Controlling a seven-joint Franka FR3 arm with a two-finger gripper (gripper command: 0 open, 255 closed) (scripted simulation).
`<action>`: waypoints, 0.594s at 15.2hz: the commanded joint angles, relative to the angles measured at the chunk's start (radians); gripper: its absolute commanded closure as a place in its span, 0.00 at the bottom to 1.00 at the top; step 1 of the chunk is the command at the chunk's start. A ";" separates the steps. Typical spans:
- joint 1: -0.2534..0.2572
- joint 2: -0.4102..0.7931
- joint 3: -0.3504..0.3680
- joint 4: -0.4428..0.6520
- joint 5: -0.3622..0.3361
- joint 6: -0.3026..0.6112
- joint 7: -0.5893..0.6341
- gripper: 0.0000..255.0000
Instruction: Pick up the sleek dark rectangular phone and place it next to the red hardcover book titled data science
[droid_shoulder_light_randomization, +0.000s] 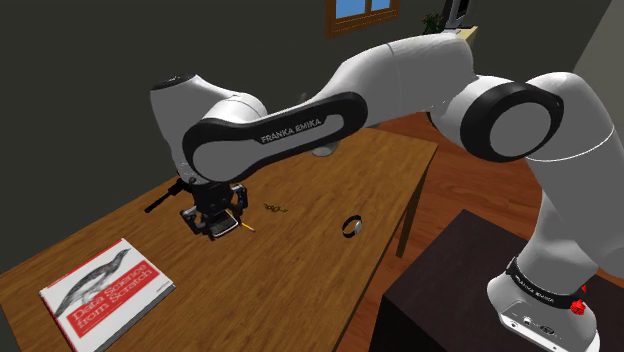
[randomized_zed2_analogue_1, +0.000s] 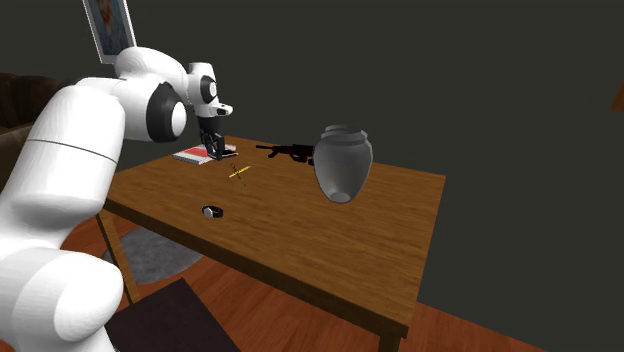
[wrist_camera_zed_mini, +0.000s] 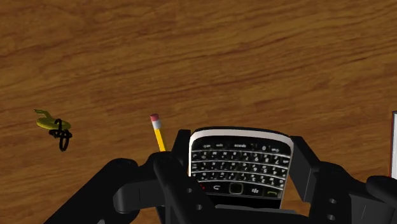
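Wrist view: the hand (wrist_camera_zed_mini: 242, 163) is closed on the phone (wrist_camera_zed_mini: 240, 167), a black one with a small keyboard. A black finger (wrist_camera_zed_mini: 180, 162) presses against each long edge. Beyond it lies the brown wooden surface (wrist_camera_zed_mini: 254, 51). A yellow pencil (wrist_camera_zed_mini: 158, 132) with a pink eraser lies just beside the near finger, and a small yellow and black trinket (wrist_camera_zed_mini: 52, 126) sits well off to that same side.

Shoulder view: the white arm (droid_shoulder_light_randomization: 330, 110) reaches to the shoulder view's left. The hand hangs over the surface with the phone clamped in it, seemingly clear of the wood. The book (droid_shoulder_light_randomization: 105, 292), with a red and white cover, lies flat near the lower left corner, apart from the hand. The pencil lies just right of the hand, and a black and white ring (droid_shoulder_light_randomization: 352, 226) lies further right.

Second exterior view: the hand hangs just right of the book, at the surface's far left. A grey vase (randomized_zed2_analogue_1: 343, 162) stands toward the middle, and a black gun-shaped thing (randomized_zed2_analogue_1: 285, 152) lies behind it.
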 joint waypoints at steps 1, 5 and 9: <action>-0.001 0.004 -0.001 -0.019 -0.002 0.024 0.003 1.00; -0.004 0.013 -0.003 -0.059 -0.005 0.072 0.006 1.00; -0.006 0.026 -0.005 -0.092 -0.009 0.117 0.009 1.00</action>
